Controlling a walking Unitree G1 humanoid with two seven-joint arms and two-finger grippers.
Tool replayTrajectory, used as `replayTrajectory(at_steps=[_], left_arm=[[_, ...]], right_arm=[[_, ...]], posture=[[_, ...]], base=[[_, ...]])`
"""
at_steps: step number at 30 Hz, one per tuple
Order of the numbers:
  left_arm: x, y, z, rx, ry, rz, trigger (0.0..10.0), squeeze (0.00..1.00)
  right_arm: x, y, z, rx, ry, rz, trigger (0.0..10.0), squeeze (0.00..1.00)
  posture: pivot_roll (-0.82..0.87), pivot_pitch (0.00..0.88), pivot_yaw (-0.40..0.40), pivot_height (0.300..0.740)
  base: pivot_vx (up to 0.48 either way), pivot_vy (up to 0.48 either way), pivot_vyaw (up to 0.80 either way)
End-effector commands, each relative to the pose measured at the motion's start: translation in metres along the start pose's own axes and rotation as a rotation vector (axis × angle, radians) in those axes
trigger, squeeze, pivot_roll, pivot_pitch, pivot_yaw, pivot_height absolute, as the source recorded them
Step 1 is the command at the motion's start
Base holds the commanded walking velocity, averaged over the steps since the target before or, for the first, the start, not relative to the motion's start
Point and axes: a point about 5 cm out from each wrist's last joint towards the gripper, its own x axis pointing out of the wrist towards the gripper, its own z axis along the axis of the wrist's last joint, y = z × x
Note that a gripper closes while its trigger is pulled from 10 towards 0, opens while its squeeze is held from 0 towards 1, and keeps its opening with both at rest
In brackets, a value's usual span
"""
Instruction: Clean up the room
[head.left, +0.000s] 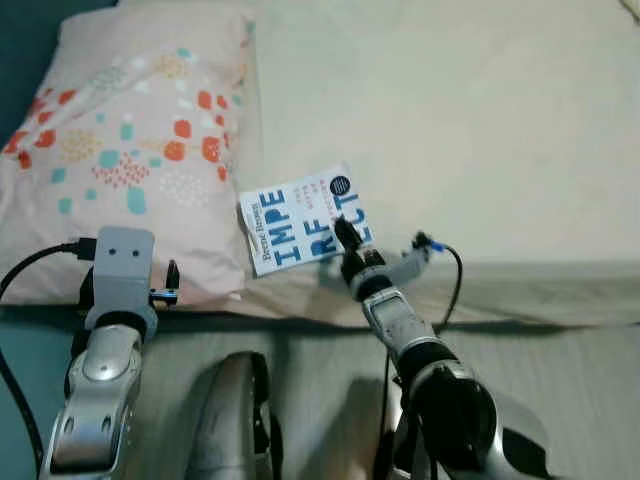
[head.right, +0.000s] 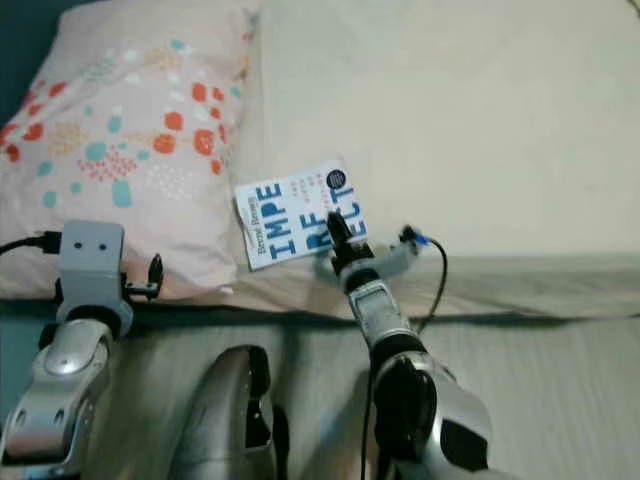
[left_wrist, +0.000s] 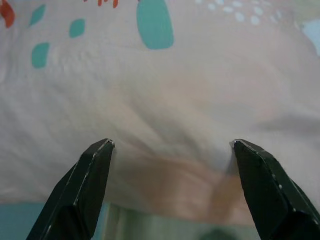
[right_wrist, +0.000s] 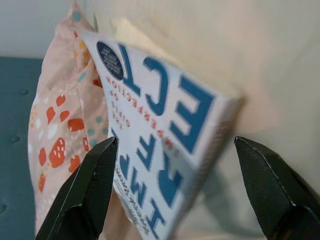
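A white book (head.left: 298, 222) with big blue letters lies flat on the cream bed (head.left: 450, 120), close to its front edge and next to a pink pillow (head.left: 130, 150) with orange and teal spots. My right gripper (head.left: 345, 235) reaches over the bed edge to the book's near right corner. In the right wrist view its fingers (right_wrist: 90, 185) stand open, with the book's corner (right_wrist: 165, 145) between them and no contact visible. My left gripper (left_wrist: 171, 142) is open and points at the pillow's front side, with nothing held.
The bed's front edge (head.left: 540, 285) runs across the view, with grey wood floor (head.left: 570, 380) below it. A teal surface (head.left: 20, 60) shows at the far left behind the pillow. A black cable (head.left: 455, 275) hangs off my right wrist.
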Motion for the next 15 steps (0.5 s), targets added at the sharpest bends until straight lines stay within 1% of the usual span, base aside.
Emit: replayTrajectory(at_steps=[1,2,3,4,5,6,7,8,10,11,12,13,14,15], left_arm=[[0.004,-0.004,-0.011,-0.020,0.023,0.012,10.0,0.00],[0.004,-0.004,-0.011,-0.020,0.023,0.012,10.0,0.00],[0.007,-0.007,-0.012,-0.028,0.021,0.010,10.0,0.00],[0.007,-0.007,-0.012,-0.028,0.021,0.010,10.0,0.00],[0.012,-0.012,-0.014,-0.041,0.019,0.007,10.0,0.00],[0.012,-0.012,-0.014,-0.041,0.019,0.007,10.0,0.00],[0.015,-0.015,-0.014,-0.054,0.016,0.005,10.0,0.00],[0.024,-0.025,-0.017,-0.087,0.027,-0.016,10.0,0.00],[0.024,-0.025,-0.017,-0.087,0.027,-0.016,10.0,0.00],[0.026,-0.028,-0.018,-0.095,0.032,-0.025,10.0,0.00],[0.026,-0.028,-0.018,-0.095,0.032,-0.025,10.0,0.00],[0.028,-0.032,-0.022,-0.100,0.049,-0.042,10.0,0.00],[0.028,-0.032,-0.022,-0.100,0.049,-0.042,10.0,0.00],[0.030,-0.036,-0.026,-0.114,0.065,-0.052,10.0,0.00]], right_arm=[[-0.032,-0.049,0.019,-0.013,-0.063,-0.161,10.0,0.84],[-0.032,-0.049,0.019,-0.013,-0.063,-0.161,10.0,0.84],[-0.040,-0.059,0.027,-0.026,-0.084,-0.180,10.0,0.82],[-0.040,-0.059,0.027,-0.026,-0.084,-0.180,10.0,0.82],[-0.048,-0.068,0.036,-0.060,-0.094,-0.195,10.0,0.59],[-0.048,-0.068,0.036,-0.060,-0.094,-0.195,10.0,0.59],[-0.054,-0.072,0.042,-0.102,-0.089,-0.198,10.0,0.59],[-0.056,-0.069,0.060,-0.176,-0.118,-0.137,10.0,0.00],[-0.056,-0.069,0.060,-0.176,-0.118,-0.137,10.0,0.00],[-0.055,-0.065,0.066,-0.194,-0.134,-0.099,10.0,0.00],[-0.055,-0.065,0.066,-0.194,-0.134,-0.099,10.0,0.00],[-0.052,-0.057,0.072,-0.193,-0.158,-0.045,10.0,0.00],[-0.052,-0.057,0.072,-0.193,-0.158,-0.045,10.0,0.00],[-0.047,-0.047,0.076,-0.202,-0.169,0.017,10.0,0.00]], posture=[[0.12,0.235,-0.031,0.564],[0.12,0.235,-0.031,0.564],[0.10,0.217,-0.036,0.564],[0.10,0.217,-0.036,0.564],[0.07,0.164,-0.051,0.564],[0.07,0.164,-0.051,0.564],[0.07,0.152,-0.052,0.564],[0.02,0.084,-0.050,0.564],[0.02,0.084,-0.050,0.564],[0.02,0.084,-0.050,0.564],[0.02,0.084,-0.050,0.564],[0.01,0.061,-0.041,0.569],[0.01,0.061,-0.041,0.569],[0.00,0.027,-0.042,0.574]], base=[[0.000,0.000,0.00],[0.000,0.000,0.00],[0.000,0.000,0.00],[0.000,0.000,0.00],[0.000,0.000,0.00],[0.000,0.000,0.00],[0.000,0.000,0.00],[0.000,0.000,0.00],[0.000,0.000,0.00],[0.000,0.000,0.00],[0.000,0.000,0.00],[0.000,0.000,0.00],[0.000,0.000,0.00],[0.000,0.000,0.00]])
